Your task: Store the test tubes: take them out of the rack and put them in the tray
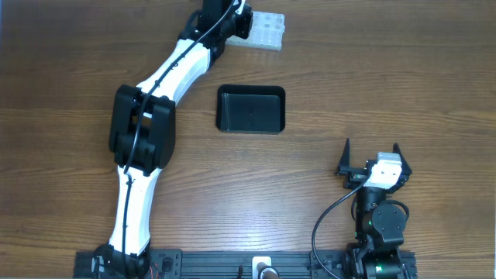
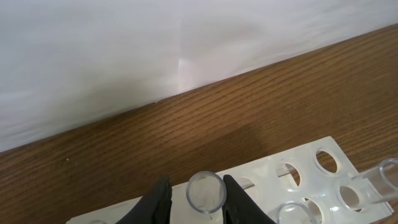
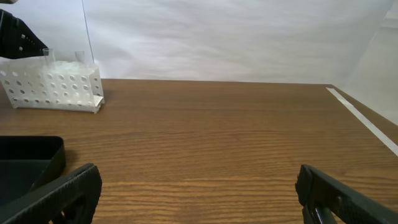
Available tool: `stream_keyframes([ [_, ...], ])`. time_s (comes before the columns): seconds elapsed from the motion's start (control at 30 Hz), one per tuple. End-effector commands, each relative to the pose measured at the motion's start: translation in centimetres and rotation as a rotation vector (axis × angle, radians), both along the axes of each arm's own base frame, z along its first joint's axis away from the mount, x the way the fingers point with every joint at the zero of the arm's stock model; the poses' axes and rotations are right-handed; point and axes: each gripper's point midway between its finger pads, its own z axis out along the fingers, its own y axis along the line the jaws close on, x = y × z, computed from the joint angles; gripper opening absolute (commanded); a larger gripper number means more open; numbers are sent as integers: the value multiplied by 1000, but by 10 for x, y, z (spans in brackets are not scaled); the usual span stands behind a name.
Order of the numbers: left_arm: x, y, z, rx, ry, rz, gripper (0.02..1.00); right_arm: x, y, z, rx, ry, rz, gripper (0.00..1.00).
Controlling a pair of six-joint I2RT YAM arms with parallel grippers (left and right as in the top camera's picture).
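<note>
A white test tube rack (image 1: pixel 266 31) stands at the table's far edge, and in the right wrist view the rack (image 3: pixel 55 87) holds a few clear tubes. My left gripper (image 2: pixel 198 200) is at the rack, its fingers (image 2: pixel 159 200) pressed to either side of a clear test tube (image 2: pixel 206 191) standing over the rack (image 2: pixel 273 177). Another tube (image 2: pixel 388 178) rises at that rack's end. From above, the left gripper (image 1: pixel 232 19) covers the rack's left end. The black tray (image 1: pixel 250 109) lies mid-table with nothing showing inside. My right gripper (image 1: pixel 372 159) stands open near the front right.
A white wall (image 2: pixel 124 50) runs close behind the rack. Bare wood table (image 1: pixel 387 77) lies between the tray and my right gripper (image 3: pixel 199 199). The tray's corner (image 3: pixel 28 158) is just ahead of the right fingers.
</note>
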Motion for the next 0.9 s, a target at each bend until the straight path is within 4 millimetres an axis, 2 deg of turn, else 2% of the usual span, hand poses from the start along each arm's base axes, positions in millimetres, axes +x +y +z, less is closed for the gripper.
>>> stream_keyframes([
  [0.03, 3, 3, -9, 16, 4, 5, 224, 0, -3, -2, -5, 1, -17, 993],
  [0.4, 3, 3, -8, 16, 4, 5, 152, 0, -3, -2, -5, 1, -17, 993],
  [0.57, 4, 3, 3, 7, -18, 6, 141, 0, -3, -2, -5, 1, -17, 993],
  [0.67, 4, 3, 27, -6, -53, 6, 139, 0, -3, -2, -5, 1, -17, 991],
  [0.77, 1, 5, 70, -26, -117, 14, 139, 0, -3, -2, -5, 1, -17, 993],
  [0.9, -10, 14, 157, -71, -256, 34, 145, 0, -3, -2, -5, 1, -17, 991],
])
